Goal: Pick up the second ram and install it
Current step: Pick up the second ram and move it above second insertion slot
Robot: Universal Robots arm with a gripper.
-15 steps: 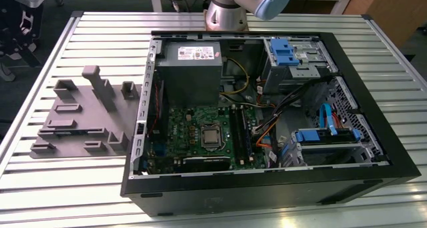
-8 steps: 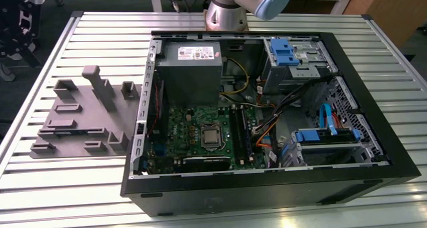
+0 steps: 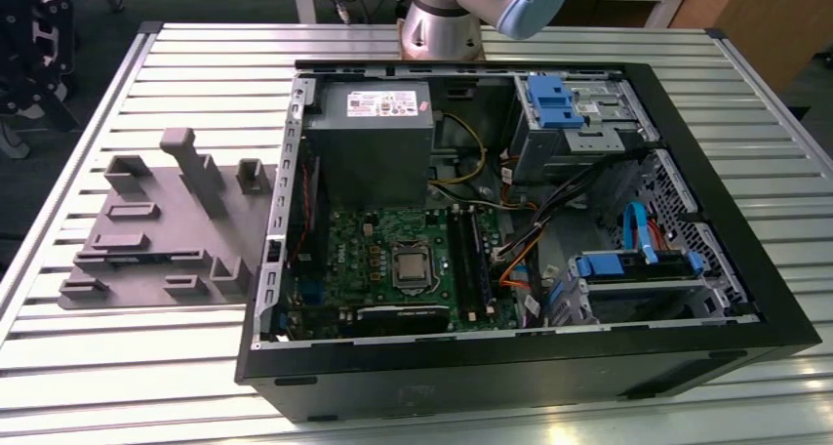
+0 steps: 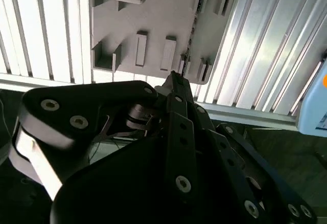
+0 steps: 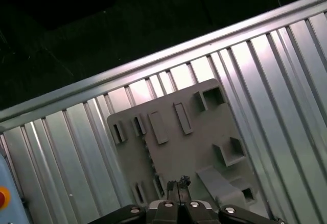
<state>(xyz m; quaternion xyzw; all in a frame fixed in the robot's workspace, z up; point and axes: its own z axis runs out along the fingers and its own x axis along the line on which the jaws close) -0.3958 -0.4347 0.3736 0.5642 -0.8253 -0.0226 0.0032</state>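
My gripper (image 5: 177, 183) hangs well above the grey plastic tray (image 5: 204, 127), and in both wrist views its two fingers meet at the tips (image 4: 176, 78), shut with nothing showing between them. The tray (image 3: 143, 240) lies on the slatted table at the exterior view's left, beside the open computer case (image 3: 521, 367). Inside the case, the long black memory slots (image 3: 466, 260) run next to the processor on the green motherboard (image 3: 371, 240). The second ram stands in the tray's long narrow slot. In the exterior view the arm's base (image 3: 440, 30) stands behind the case.
The case holds a grey power supply (image 3: 369, 138), blue drive brackets (image 3: 557, 99) and loose cables (image 3: 573, 186). The tray (image 4: 153, 14) carries several raised blocks and narrow slots. Dark floor lies beyond the table's edge (image 5: 153, 65).
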